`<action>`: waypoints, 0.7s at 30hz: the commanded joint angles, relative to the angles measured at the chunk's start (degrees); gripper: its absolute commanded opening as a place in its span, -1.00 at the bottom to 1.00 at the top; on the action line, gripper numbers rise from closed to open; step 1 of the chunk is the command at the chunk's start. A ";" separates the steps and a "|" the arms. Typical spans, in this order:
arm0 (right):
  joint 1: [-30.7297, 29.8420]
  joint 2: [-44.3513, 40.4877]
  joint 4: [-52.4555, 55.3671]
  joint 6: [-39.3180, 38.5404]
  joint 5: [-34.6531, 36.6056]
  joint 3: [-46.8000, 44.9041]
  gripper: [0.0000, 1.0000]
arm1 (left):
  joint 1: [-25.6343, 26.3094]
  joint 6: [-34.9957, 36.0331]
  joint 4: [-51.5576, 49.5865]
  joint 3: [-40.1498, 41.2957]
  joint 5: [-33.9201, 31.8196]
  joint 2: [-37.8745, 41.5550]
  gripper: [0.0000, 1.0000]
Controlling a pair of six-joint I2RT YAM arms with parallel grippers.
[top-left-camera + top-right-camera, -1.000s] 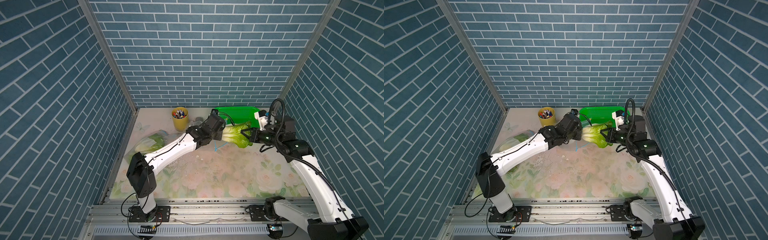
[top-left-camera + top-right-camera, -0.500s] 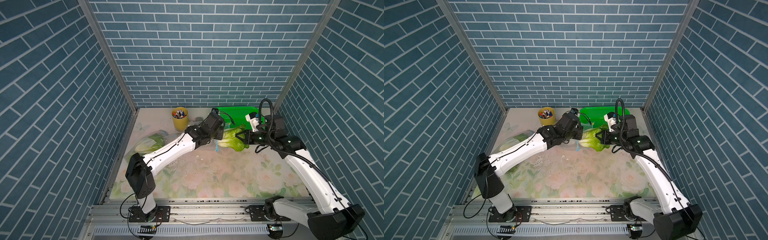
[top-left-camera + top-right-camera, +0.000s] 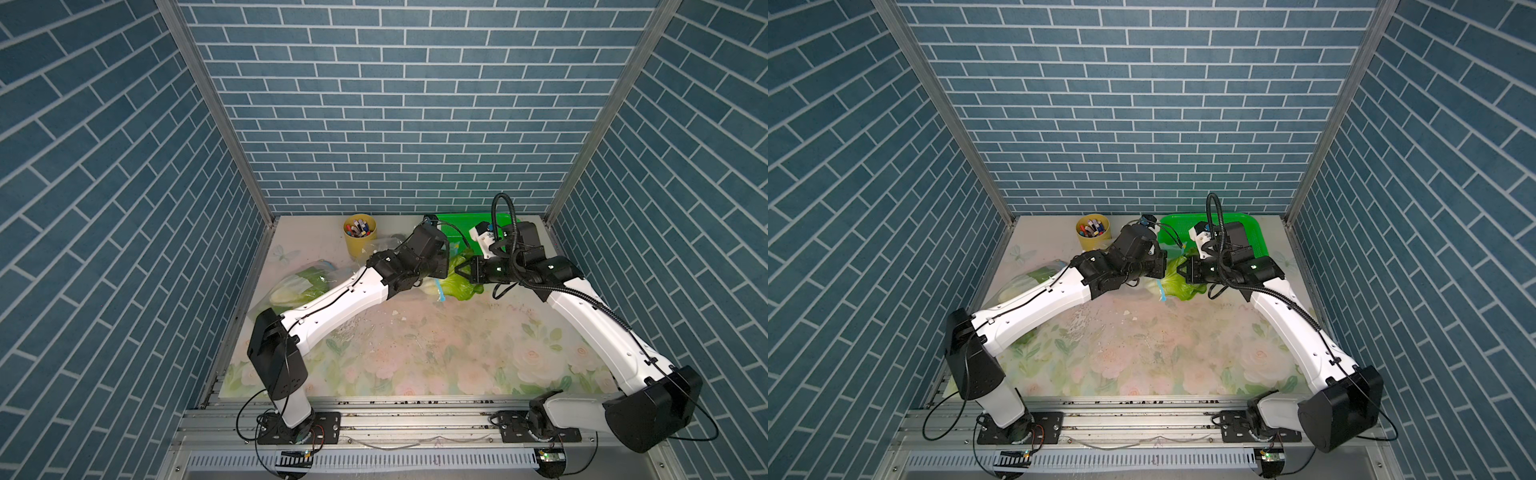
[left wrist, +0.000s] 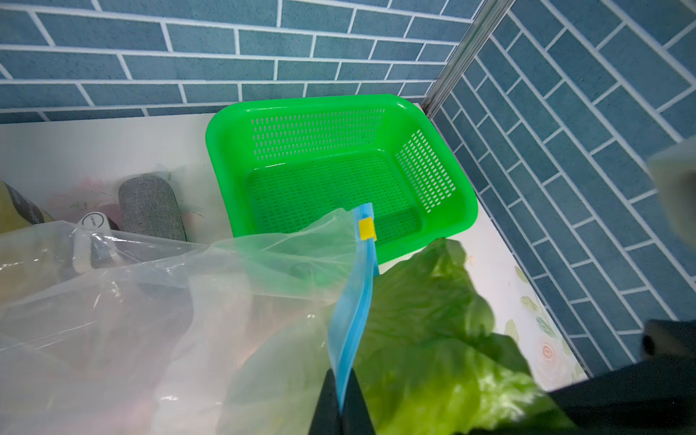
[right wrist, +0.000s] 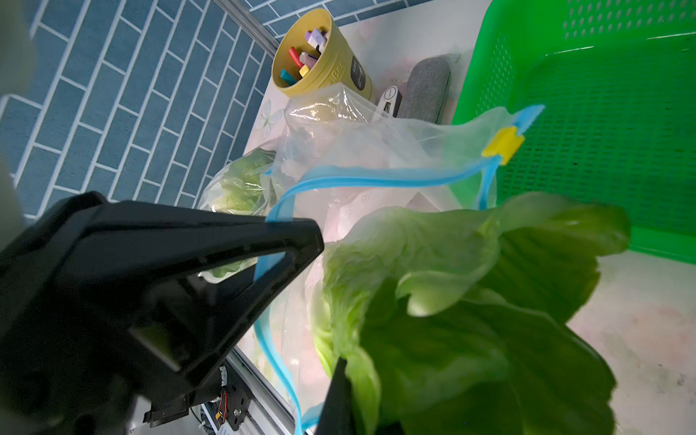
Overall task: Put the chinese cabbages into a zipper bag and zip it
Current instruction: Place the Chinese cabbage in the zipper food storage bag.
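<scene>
A clear zipper bag [image 4: 150,301] with a blue zipper strip [image 4: 354,301] and a yellow slider [image 5: 502,145] lies across the back of the table. My left gripper [image 4: 341,380] is shut on the blue strip, holding one lip of the mouth up. One of the chinese cabbages [image 5: 241,184] lies inside the bag at its left end [image 3: 299,284]. My right gripper [image 3: 461,272] is shut on the leaves of another cabbage [image 5: 452,301], which sits at the bag's open mouth. Part of that cabbage shows green through the plastic in the left wrist view.
A green slotted basket [image 4: 339,169] stands in the back right corner, just behind both grippers. A yellow cup of pens [image 3: 360,235] stands at the back, with a grey case [image 4: 150,207] and a small white object [image 4: 92,222] beside it. Brick walls enclose three sides.
My right gripper has carried the cabbage left and lower, up against the bag's mouth. The left arm has kept its grip on the zipper strip and has barely shifted.
</scene>
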State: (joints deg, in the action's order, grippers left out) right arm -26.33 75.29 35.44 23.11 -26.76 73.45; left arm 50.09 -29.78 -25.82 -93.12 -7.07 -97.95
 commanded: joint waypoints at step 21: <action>-1.27 3.49 -12.96 4.54 -8.57 -2.92 -0.52 | 0.28 -1.16 3.16 2.16 0.12 3.38 -1.00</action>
State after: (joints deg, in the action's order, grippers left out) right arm -27.31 78.72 24.86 27.22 -32.12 71.09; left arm 50.13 -30.89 -23.90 -91.33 -6.37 -96.33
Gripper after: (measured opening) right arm 0.227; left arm 0.048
